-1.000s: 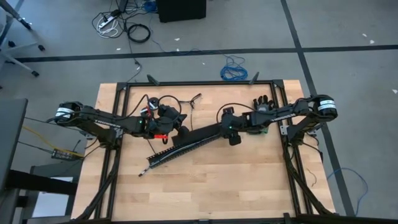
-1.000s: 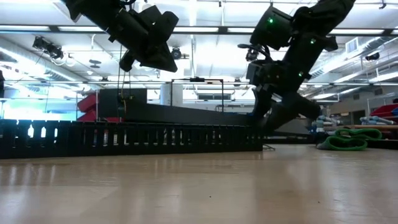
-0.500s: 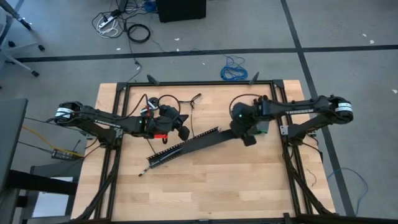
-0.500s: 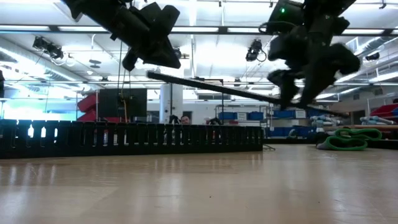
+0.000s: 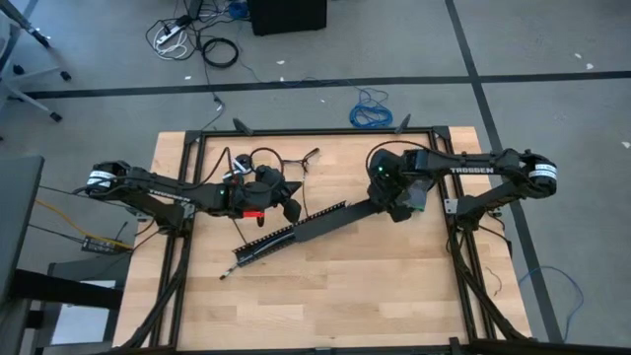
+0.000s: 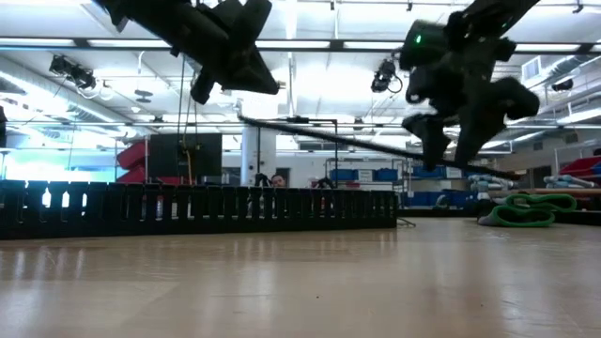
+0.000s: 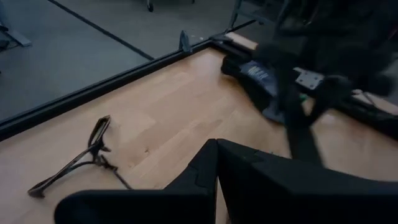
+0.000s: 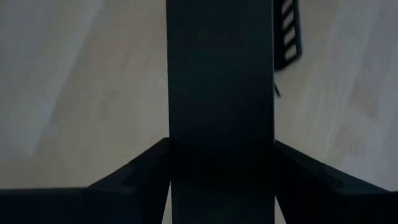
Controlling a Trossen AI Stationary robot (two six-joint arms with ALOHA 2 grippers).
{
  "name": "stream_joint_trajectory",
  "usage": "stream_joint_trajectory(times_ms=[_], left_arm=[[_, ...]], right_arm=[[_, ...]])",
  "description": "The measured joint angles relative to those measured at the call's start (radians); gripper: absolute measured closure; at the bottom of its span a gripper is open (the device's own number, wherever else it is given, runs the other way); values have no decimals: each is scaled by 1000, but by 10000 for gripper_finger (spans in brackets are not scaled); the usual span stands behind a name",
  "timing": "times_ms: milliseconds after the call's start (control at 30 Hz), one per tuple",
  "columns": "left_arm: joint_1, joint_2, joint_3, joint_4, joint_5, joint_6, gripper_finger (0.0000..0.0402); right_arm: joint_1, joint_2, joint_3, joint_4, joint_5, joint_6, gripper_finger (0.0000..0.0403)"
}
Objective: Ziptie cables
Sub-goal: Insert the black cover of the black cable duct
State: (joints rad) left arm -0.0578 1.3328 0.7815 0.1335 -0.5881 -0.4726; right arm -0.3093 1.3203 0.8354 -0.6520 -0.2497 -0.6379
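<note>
Cables are not appearing bundled or tied. Right pincer [image 5: 385,205] is gripping a wide black flat strip [image 5: 325,225]; left pincer [image 5: 288,202] is hovering closed, empty, over the wooden counter [image 5: 325,296].

White lettering "TROSSEN" runs along the right arm [image 5: 471,170] near the table's far right edge; no other text, number or sign can be read anywhere.

Black perforated strip [image 5: 296,235], pale wood table [image 5: 394,286], black arms, blue coiled cable [image 5: 370,110], grey floor [image 5: 552,39]
</note>
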Motion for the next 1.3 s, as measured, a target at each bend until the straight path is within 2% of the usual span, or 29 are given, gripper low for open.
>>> stream_joint_trajectory(times_ms=[200, 533, 967, 1300], left_arm=[[0, -18, 0, 15, 22, -3, 401], [0, -25, 0, 38, 56, -3, 402], [0, -22, 0, 55, 220, 17, 401], [-2, 69, 0, 57, 374, 16, 402]], right_arm=[[-67, 124, 83, -94, -23, -62, 173], [-80, 250, 298, -134, -43, -114, 173], [-86, 314, 303, -155, -95, -117, 173], [-106, 314, 303, -158, -86, -120, 173]])
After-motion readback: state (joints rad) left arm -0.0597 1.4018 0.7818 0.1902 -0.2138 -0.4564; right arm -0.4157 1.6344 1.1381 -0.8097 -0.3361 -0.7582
